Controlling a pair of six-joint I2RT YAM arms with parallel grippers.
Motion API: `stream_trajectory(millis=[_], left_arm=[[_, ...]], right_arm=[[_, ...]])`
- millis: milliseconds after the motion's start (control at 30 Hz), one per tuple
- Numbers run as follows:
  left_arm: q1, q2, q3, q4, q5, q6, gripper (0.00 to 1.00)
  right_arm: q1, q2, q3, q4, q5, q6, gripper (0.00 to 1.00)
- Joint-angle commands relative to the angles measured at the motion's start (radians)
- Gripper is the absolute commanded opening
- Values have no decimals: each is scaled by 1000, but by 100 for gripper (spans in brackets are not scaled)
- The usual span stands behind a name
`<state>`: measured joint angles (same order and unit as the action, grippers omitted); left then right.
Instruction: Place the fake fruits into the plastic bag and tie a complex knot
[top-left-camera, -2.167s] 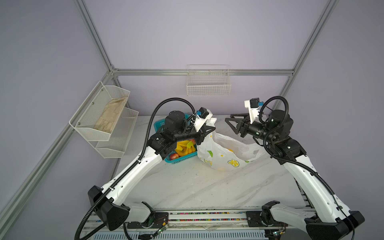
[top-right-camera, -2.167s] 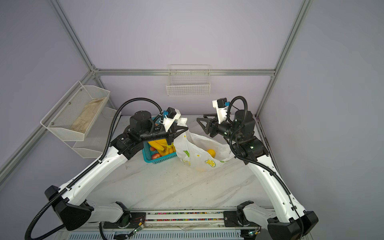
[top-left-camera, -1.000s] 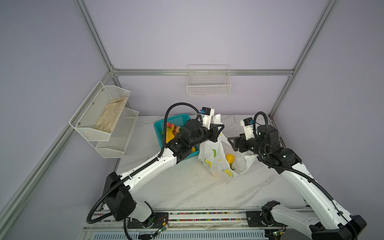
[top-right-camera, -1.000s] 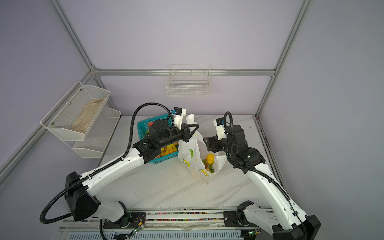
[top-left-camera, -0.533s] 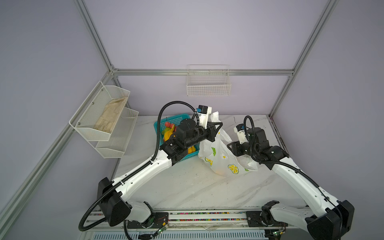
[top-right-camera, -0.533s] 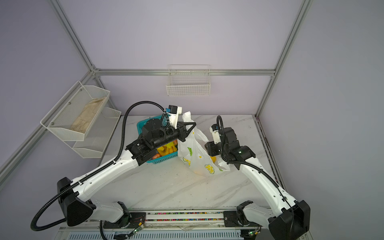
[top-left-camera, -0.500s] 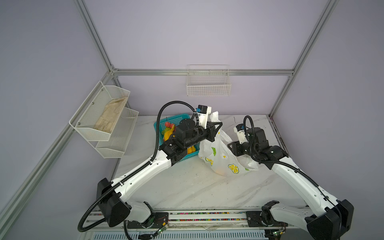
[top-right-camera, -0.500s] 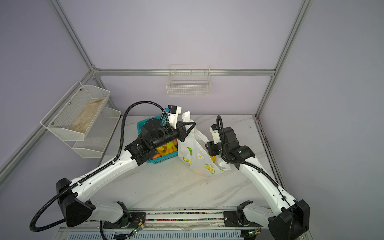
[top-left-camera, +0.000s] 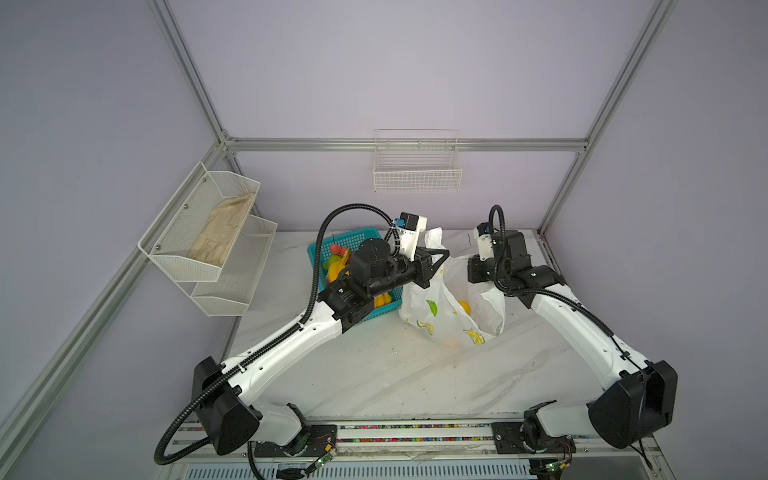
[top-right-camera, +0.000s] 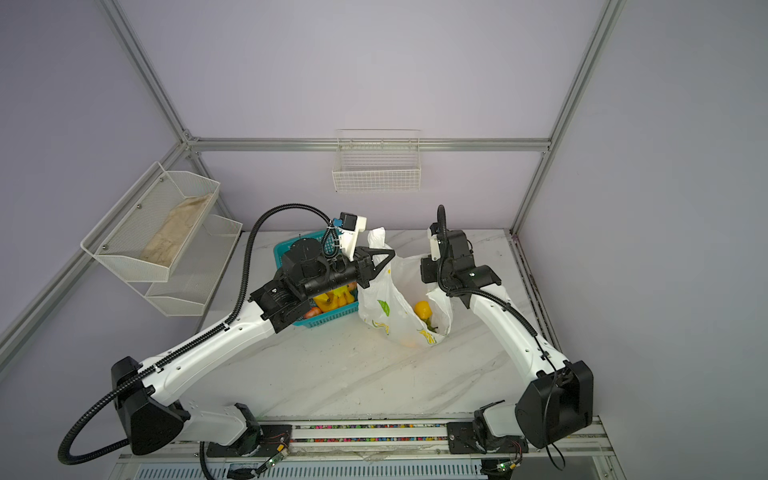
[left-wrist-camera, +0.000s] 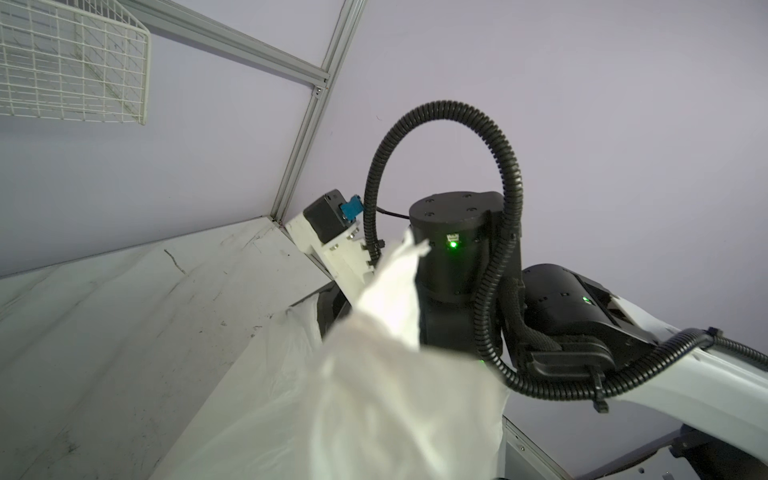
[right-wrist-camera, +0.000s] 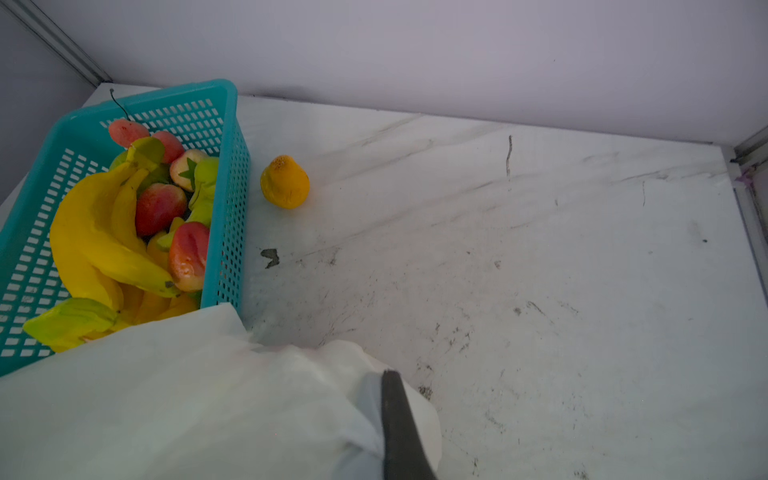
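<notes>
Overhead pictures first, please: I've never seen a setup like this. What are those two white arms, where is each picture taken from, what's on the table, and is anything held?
Those are two robot arms, each ending in a two-fingered gripper. Two pictures look down from one overhead camera pair, so they nearly match. The other two come from a small camera on each wrist. On the marble-look table stand a teal basket of fake fruits and a white plastic bag with a yellow fruit inside. Another yellow-orange fruit lies loose beside the basket. The left gripper is shut on one bag handle, holding it up. The right gripper is shut too and seems to pinch the bag's opposite rim, so the mouth stands open.
</notes>
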<state>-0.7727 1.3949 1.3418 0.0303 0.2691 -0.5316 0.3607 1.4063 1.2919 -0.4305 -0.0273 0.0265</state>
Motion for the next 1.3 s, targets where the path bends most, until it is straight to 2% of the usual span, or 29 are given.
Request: stream_trajectory(millis=[0, 133, 267, 467, 600, 767, 1033, 1267], left_arm=[[5, -36, -46, 119, 12, -12, 0], [31, -41, -80, 112, -80, -24, 0], [64, -39, -112, 130, -91, -53, 0], [73, -37, -121, 128, -96, -50, 0], [78, -39, -121, 123, -98, -47, 0], [81, -39, -121, 106, -103, -48, 0], [82, -46, -117, 93, -112, -66, 0], [82, -51, -116, 88, -114, -86, 0]], right_arm=[[-9, 59, 74, 59, -8, -23, 3], [-8, 117, 99, 76, -52, -28, 4], [-8, 138, 109, 66, -71, -28, 11], [-8, 109, 147, 49, -77, -23, 44], [-8, 80, 190, 44, -92, -8, 63], [-8, 46, 269, 32, -121, 4, 81], [10, -81, 295, 101, -232, 68, 84], [139, -185, 251, 110, -217, 35, 83]])
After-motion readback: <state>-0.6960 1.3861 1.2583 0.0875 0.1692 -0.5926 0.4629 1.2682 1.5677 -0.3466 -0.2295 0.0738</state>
